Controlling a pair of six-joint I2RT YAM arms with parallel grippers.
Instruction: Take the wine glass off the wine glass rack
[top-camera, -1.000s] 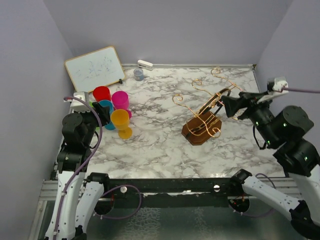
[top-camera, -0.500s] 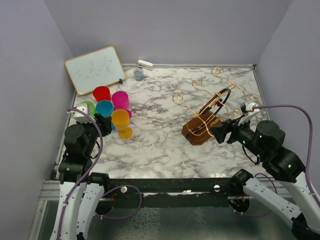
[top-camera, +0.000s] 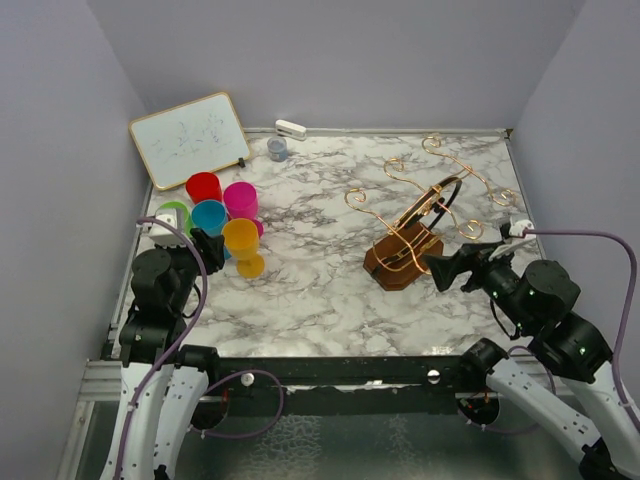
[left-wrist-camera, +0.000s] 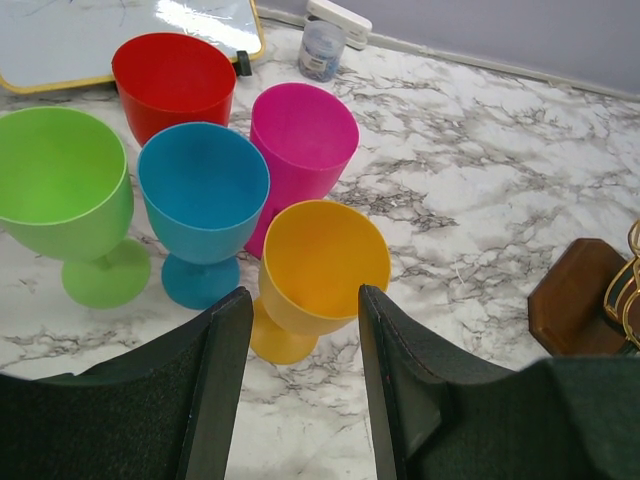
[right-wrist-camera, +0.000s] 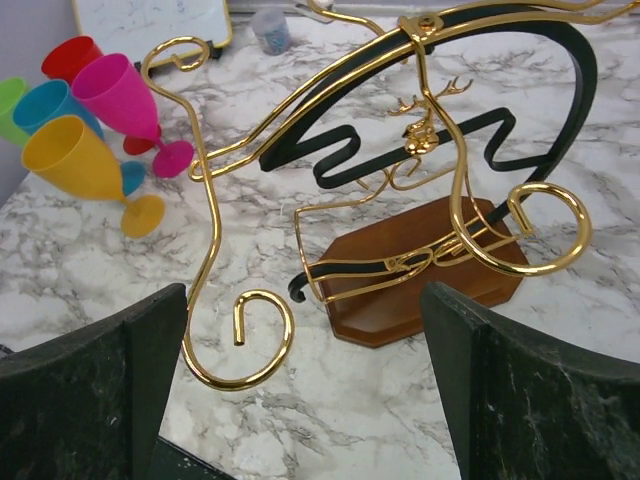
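Currently I am viewing both grippers gaping: right gripper (top-camera: 440, 268) pointing at the wine glass rack (top-camera: 405, 255), left gripper (top-camera: 207, 243) facing the yellow wine glass (top-camera: 243, 243), standing on the counter (top-camera: 320, 275) well apart from that rack.

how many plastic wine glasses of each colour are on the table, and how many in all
red glass: 1
pink glass: 1
blue glass: 1
green glass: 1
yellow glass: 1
total: 5
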